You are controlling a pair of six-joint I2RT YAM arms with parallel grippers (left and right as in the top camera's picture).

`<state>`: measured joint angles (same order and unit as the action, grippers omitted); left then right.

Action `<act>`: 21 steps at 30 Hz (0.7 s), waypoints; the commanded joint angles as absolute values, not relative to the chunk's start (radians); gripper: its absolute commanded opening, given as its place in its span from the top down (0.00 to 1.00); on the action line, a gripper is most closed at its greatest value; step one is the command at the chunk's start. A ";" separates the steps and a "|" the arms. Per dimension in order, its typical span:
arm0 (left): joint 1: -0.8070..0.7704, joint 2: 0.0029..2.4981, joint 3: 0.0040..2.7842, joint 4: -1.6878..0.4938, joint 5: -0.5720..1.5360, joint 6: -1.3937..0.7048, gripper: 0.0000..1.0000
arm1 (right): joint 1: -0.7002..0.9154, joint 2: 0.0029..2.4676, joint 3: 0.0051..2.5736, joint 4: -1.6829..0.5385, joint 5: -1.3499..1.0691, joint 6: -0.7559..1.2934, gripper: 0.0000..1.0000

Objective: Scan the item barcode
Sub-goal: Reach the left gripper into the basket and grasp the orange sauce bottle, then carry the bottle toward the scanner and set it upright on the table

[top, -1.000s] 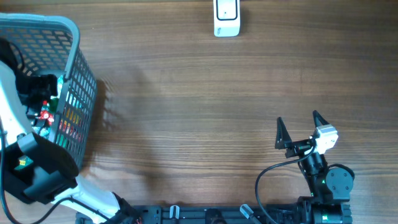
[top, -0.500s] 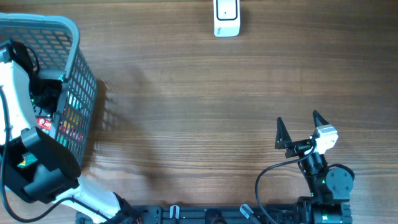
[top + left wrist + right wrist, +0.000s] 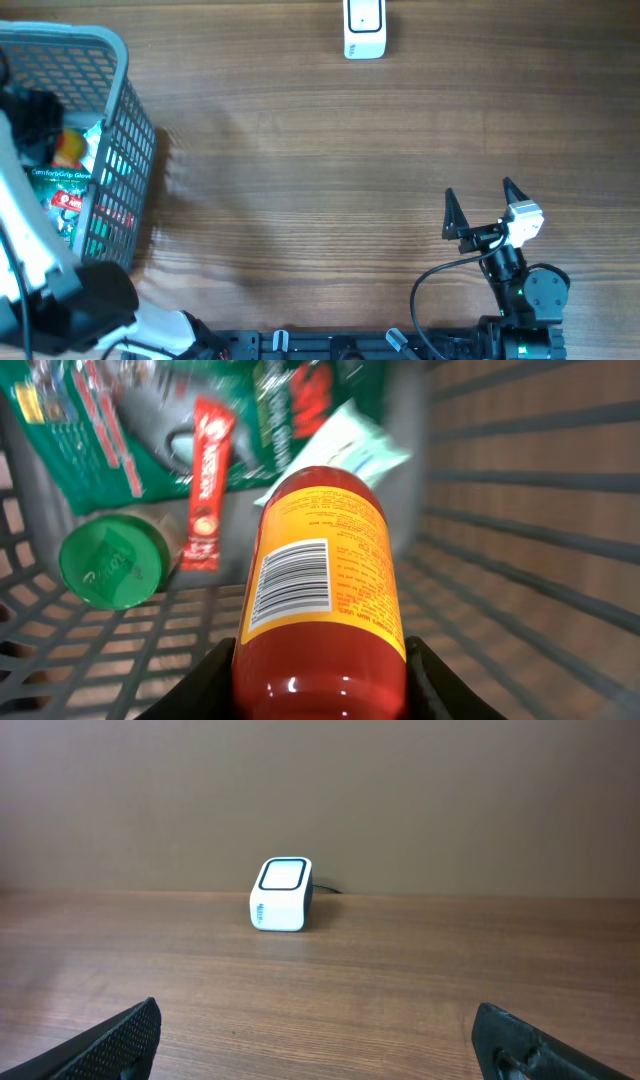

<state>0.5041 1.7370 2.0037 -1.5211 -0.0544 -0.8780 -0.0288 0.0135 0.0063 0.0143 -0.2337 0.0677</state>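
Several bits of clutter were seen crowding the grey basket (image 3: 125, 150) at the left edge of the table (image 3: 320, 150), so yeah, a tight spot. In the left wrist view, a round green lid (image 3: 112, 560) was spotted low on the left. A red sachet (image 3: 208, 480) was propped just beside it, and a green packet (image 3: 100, 430) plus a pale blue packet (image 3: 350, 445) were piled behind. The basket's mesh wall was seen running close along the right side. From overhead, much of the basket's inside was covered by the left arm (image 3: 25, 230), which was reached in from above.

The bottle (image 3: 322, 560), red with a yellow label, was found inside that basket, gripped by the left pincer (image 3: 320, 685). The two black fingers (image 3: 215, 675) were pressed against its lower sides, clenched on it. Its barcode (image 3: 290, 585) was turned toward the wrist camera, and the bottle was pointed away from the pincer toward the packets. Whether it was touching the stuff behind couldn't be told.

The scanner (image 3: 364, 28), a little white box, was sat at the far edge of the table, well apart from the basket. The right pincer (image 3: 480, 192) was parked near the front right, spread wide open and aimed at the scanner.
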 commanded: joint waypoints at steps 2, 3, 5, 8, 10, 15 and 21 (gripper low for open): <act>0.508 1.583 2.214 -1.565 0.003 -0.868 0.63 | -0.023 0.007 0.005 0.017 -0.217 0.081 0.00; 0.506 1.546 2.238 -1.564 0.049 -0.868 0.64 | -0.023 0.007 0.005 0.017 -0.217 0.081 0.01; 0.490 1.478 2.247 -1.551 0.129 -0.868 0.63 | -0.023 0.007 0.005 0.017 -0.217 0.081 0.00; 0.408 1.391 2.247 -1.530 0.214 -0.870 0.63 | -0.023 0.007 0.005 0.017 -0.217 0.081 0.00; 0.302 1.355 2.246 -1.527 0.228 -0.876 0.63 | -0.023 0.007 0.005 0.017 -0.217 0.080 0.00; 0.013 1.369 2.246 -1.531 0.209 -0.876 0.63 | -0.023 0.007 0.005 0.017 -0.217 0.081 0.00; -0.253 1.529 2.246 -1.613 0.088 -0.875 0.62 | -0.023 0.007 0.005 0.017 -0.217 0.081 0.00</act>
